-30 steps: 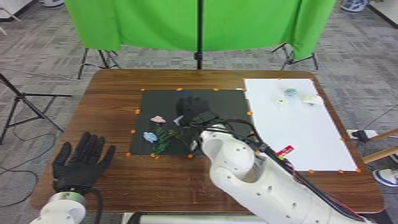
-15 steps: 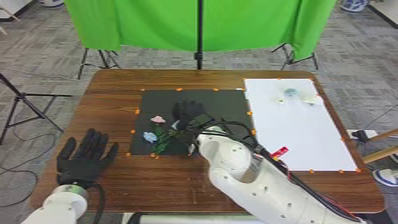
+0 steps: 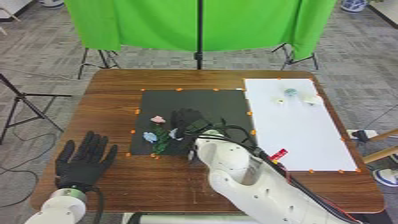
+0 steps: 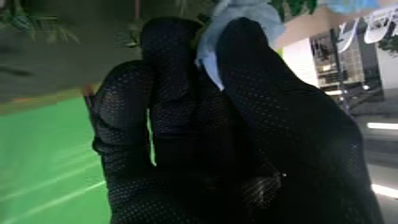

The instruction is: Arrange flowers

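Right hand [image 3: 186,120], black-gloved, has drawn back toward the robot over the black mat [image 3: 218,100]. Left to right in your head view: black-gloved left hand [image 3: 84,162], fingers spread, beside the mat; light-blue flower [image 3: 149,136] and pink flower [image 3: 158,119] with green leaves on it; right hand; pale blooms [image 3: 290,92] on the white sheet [image 3: 298,130]. Right wrist view gives you the grip: narrow, thumb and finger pinching a pale-blue petal-like piece [image 4: 238,21].

Past the right hand [image 3: 186,119], beyond the brown table [image 3: 111,102], you face a green curtain [image 3: 147,25]. Grey floor [image 3: 55,57] surrounds the table; a tripod [image 3: 22,94] stands well left of the hand. Your right wrist view has bright lights [image 4: 384,126] beyond the hand.
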